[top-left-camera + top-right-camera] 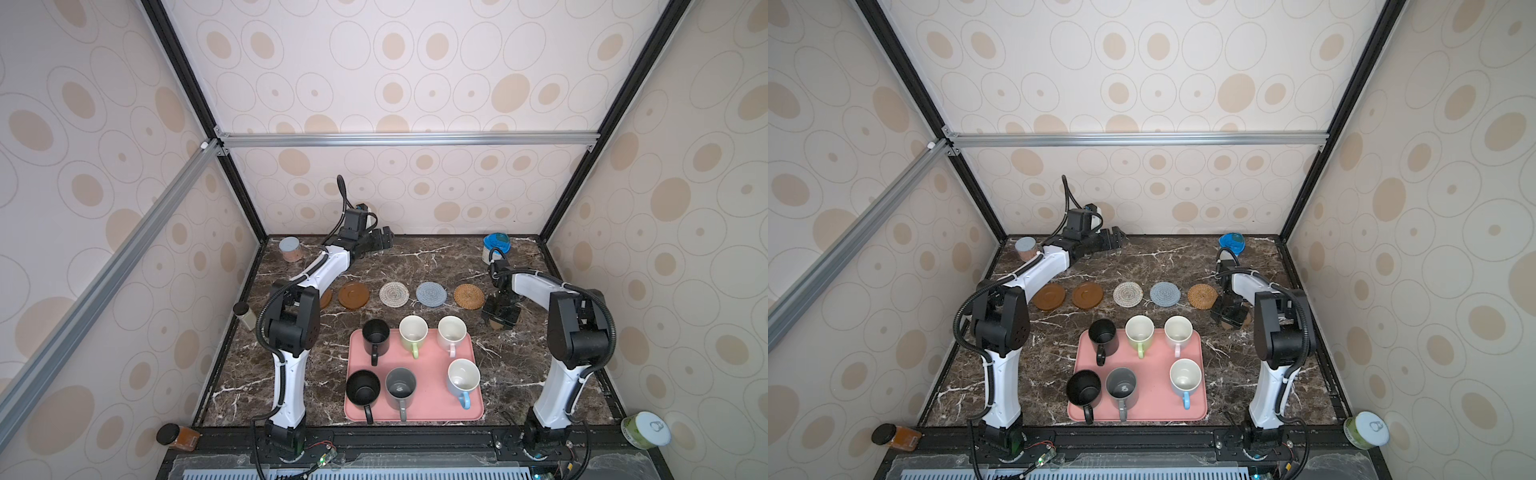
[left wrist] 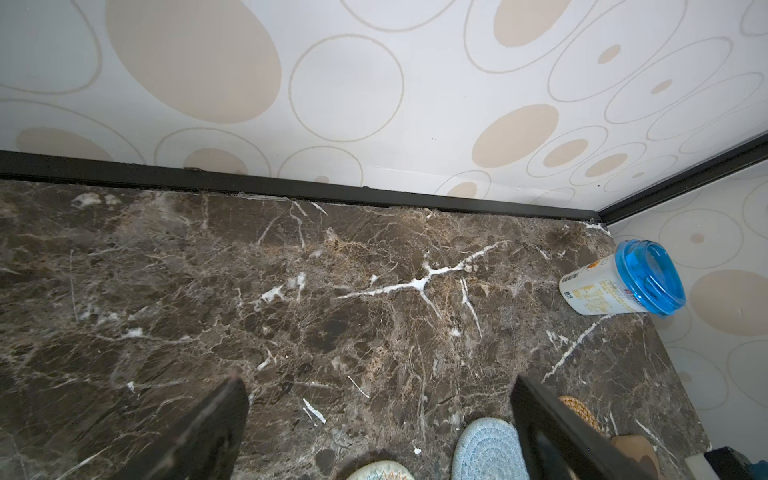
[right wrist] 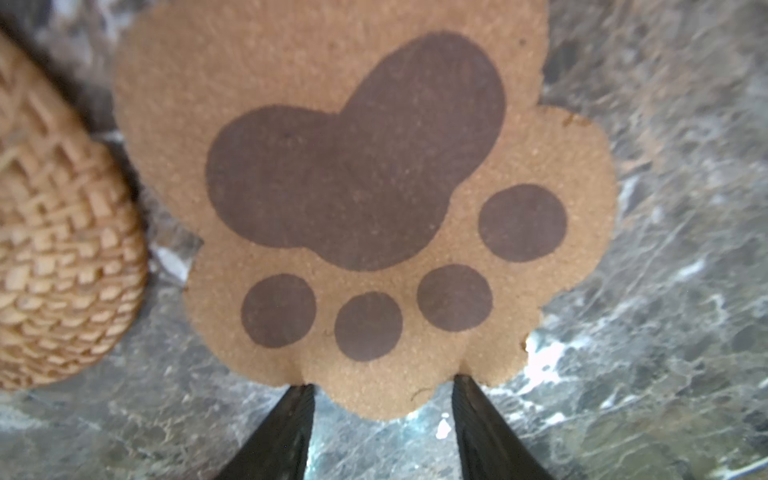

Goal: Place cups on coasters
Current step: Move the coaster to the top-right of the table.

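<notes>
Six upright mugs [image 1: 413,330] stand in two rows, handles frontward; five round coasters [image 1: 393,294] line up behind, paw coaster [image 3: 365,208] at my right gripper.

Cream walls [image 1: 395,62] printed with tan ovals enclose a dark brown marble bench [image 1: 415,257]; black and silver rails [image 1: 407,139] edge them.

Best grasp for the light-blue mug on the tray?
Probably the rim of the light-blue mug, from above, one finger inside: it stands upright, mouth open. Take its right side, clear of the grey mug; the handle points nearward.
</notes>
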You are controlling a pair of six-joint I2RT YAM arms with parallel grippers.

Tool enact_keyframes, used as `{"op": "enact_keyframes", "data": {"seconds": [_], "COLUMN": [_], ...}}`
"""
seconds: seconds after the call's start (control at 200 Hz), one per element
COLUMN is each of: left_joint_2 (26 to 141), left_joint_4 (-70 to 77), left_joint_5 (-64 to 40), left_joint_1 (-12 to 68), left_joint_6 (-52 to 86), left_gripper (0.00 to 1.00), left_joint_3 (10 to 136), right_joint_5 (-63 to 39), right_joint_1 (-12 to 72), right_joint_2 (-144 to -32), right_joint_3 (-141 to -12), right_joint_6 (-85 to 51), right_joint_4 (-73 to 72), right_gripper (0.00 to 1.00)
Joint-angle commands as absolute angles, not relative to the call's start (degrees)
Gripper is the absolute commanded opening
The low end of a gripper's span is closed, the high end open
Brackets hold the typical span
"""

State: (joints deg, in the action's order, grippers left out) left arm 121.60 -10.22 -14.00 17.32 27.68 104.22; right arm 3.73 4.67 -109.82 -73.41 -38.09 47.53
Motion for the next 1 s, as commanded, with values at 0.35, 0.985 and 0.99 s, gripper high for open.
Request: {"op": "enact_keyframes", "data": {"seconds": [0.35, 0.985, 0.99], "left_joint_2": [121.9, 121.4, 121.4], "left_joint_4": [-11.8, -11.6, -11.6], "left_joint_5": [-13.6, -13.2, -13.2], "left_joint_1": [16.8, 16.8, 16.8], "left_joint_6": [28.4, 28.5, 28.5], "left_gripper": [1.0, 1.0, 1.0], "left_joint_3": [107.1, 106.7, 106.7], "right_joint_5": [4.5, 2.7, 2.7], "right_joint_1": [0.5, -2.7, -2.7], "right_joint_2": [-112.5, -116.2, -116.2], "right_joint_3": [-72.7, -80.3, -80.3], "right_joint_6": [-41.6, -37.2, -37.2], "right_joint_4": [44.0, 41.5, 41.5], "right_gripper": [0.54, 0.56, 0.56]}}
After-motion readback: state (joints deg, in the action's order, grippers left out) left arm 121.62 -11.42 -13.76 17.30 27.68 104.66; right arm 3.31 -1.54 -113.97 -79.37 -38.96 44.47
